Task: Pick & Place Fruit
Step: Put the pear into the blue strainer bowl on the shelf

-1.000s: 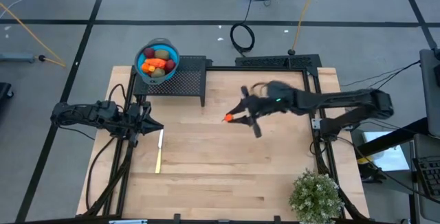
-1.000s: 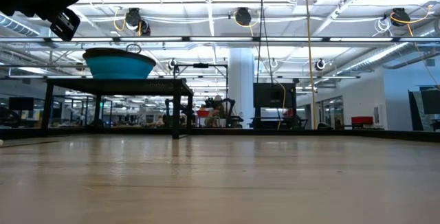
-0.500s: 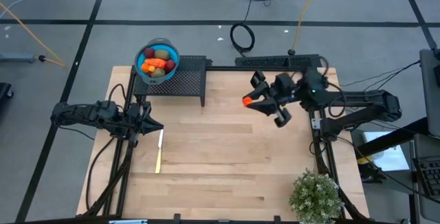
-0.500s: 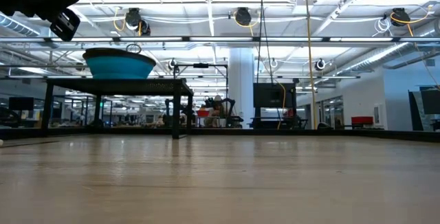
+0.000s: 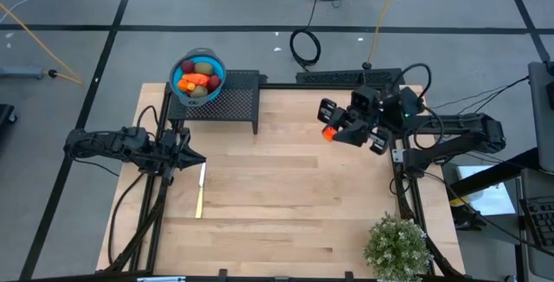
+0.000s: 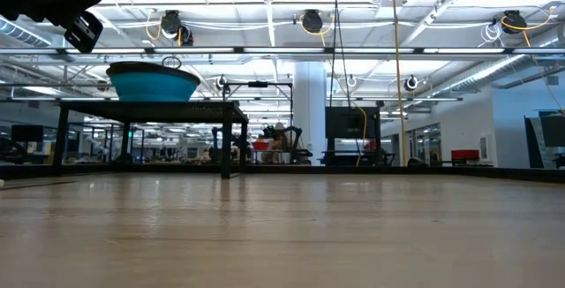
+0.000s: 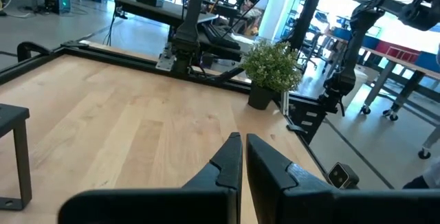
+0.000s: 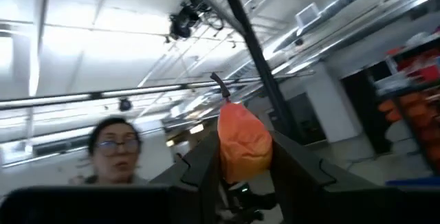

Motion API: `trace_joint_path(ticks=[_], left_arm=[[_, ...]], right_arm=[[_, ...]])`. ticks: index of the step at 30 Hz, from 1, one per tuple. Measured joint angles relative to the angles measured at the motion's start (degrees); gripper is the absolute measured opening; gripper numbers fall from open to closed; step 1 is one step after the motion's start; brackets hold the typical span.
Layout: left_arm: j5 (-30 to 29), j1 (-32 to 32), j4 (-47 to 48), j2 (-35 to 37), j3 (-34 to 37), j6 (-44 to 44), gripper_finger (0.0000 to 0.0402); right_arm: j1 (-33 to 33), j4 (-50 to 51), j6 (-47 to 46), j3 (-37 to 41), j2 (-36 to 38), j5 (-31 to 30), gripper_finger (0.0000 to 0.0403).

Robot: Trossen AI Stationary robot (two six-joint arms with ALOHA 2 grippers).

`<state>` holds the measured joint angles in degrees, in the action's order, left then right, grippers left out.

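Observation:
My right gripper (image 5: 334,131) is raised over the table's far right part, slanting upward, and is shut on a small orange fruit (image 5: 328,132). The right wrist view shows this fruit (image 8: 244,141) between the two fingers, with a dark stem on top. Other fruit pieces (image 5: 197,80), orange, dark red and green, lie in the blue bowl (image 5: 213,62), which stands on a black stand (image 5: 235,99) at the far left. My left gripper (image 5: 199,156) waits shut above the table's left edge, pointing level. My right gripper pinches the orange fruit by its two sides (image 8: 227,157) between the two fingers. The fingers slant upward and toward the table's left. The fruit's stem end (image 8: 221,90) sticks out past the fingertips. The fruit is lifted well clear of the table.
A slim pale knife (image 5: 200,191) lies on the wood just in front of my left gripper. A small potted plant (image 5: 396,246) stands at the near right corner. The low view shows the bowl (image 6: 152,83) raised on its stand (image 6: 231,138). A person (image 8: 113,152) is beyond the table.
My right gripper has risen and gone toward the table's right edge with the orange fruit, tipping from a downward slant to an upward one and rolling about its own line. The fruit has stayed between the fingers. My left gripper has kept still.

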<state>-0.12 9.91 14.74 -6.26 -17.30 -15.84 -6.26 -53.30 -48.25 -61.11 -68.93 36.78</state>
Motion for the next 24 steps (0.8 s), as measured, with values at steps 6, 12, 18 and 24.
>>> trace_joint_path(ticks=[6, 12, 18, 24], left_arm=[[0.0, 0.0, 0.0, 0.0, 0.0, 0.0, 0.0019], [0.0, 0.0, 0.0, 0.0, 0.0, 0.0, 0.0019], [0.0, 0.0, 0.0, 0.0, 0.0, 0.2, 0.0019], [-0.1, 0.0, 0.0, 0.0, 0.0, -1.5, 0.0019]], right_arm=[[0.0, -2.2, -4.6, 0.0, 0.0, 4.3, 0.0104], [0.0, -4.3, -6.6, 0.0, 0.1, 7.8, 0.0104], [0.0, -3.8, -6.6, 0.0, 0.0, 8.5, 0.0105], [0.0, 7.9, 2.9, 0.0, 0.1, 6.2, 0.0105]])
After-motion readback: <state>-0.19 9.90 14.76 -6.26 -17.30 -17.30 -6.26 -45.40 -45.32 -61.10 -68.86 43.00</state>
